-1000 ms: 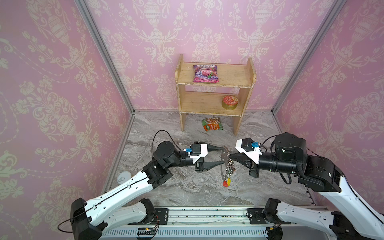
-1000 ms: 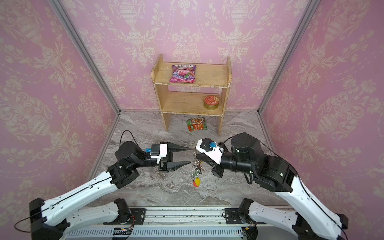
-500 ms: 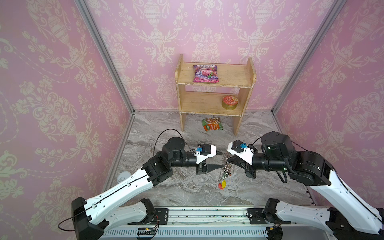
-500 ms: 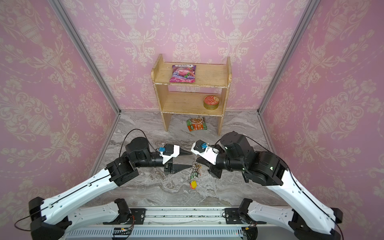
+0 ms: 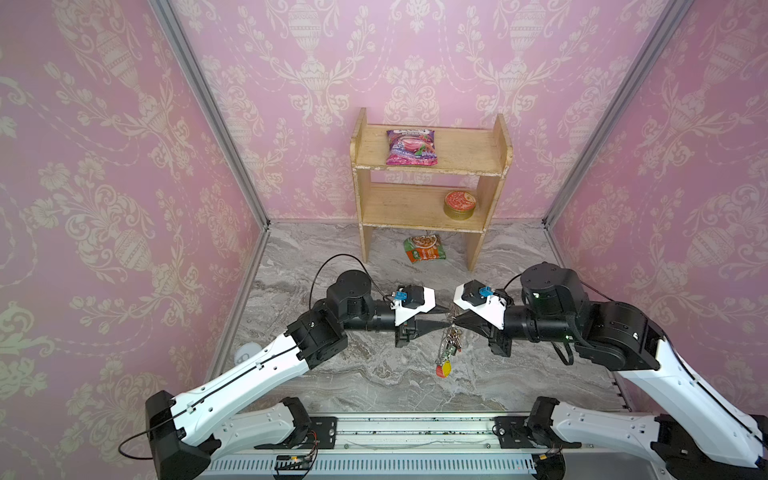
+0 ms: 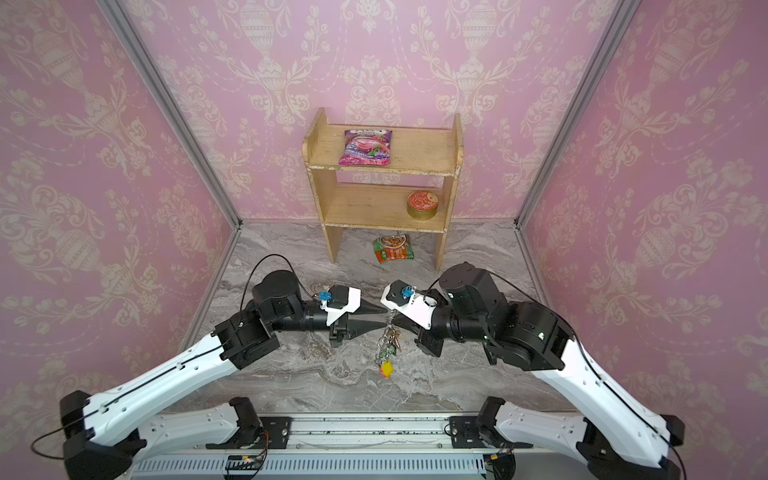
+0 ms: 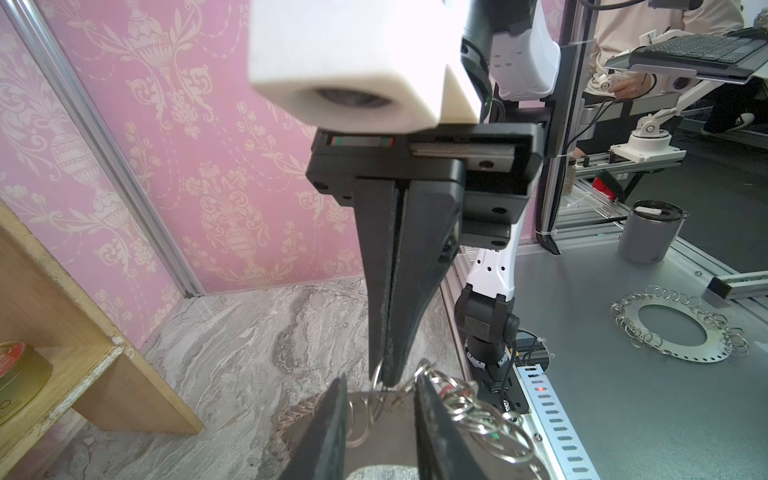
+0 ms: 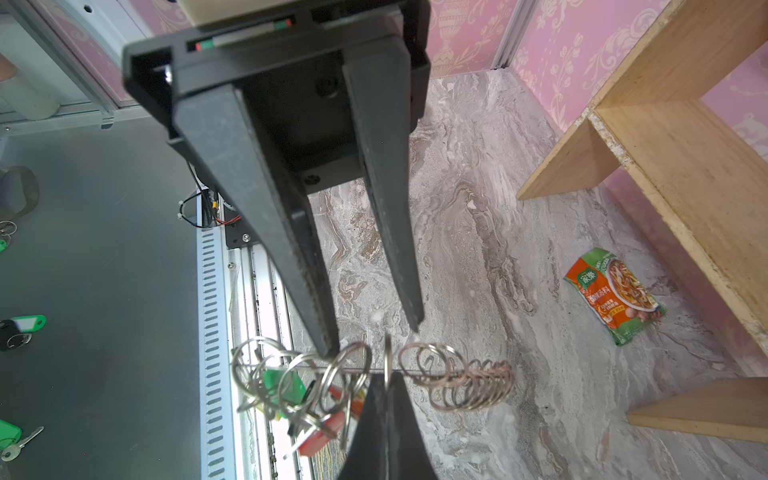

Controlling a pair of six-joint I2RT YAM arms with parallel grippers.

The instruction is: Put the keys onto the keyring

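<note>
L gripper (image 8: 374, 338) has closed in, jaws narrowed but still apart astride the keyring (image 8: 478, 376), which hangs w/ keys (image 8: 282, 384) above the table (image 5: 374, 374), pinched in R gripper's (image 7: 388, 370) shut jaws, so prob. regrasp next.

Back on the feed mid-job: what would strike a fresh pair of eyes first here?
The two grippers meet tip to tip above the marble floor: the right gripper is shut on a silver ring, the left gripper open with its fingers either side of that ring. Below them dangles a bunch of keys with yellow, red and green tags. A wooden shelf stands at the back wall.
</note>
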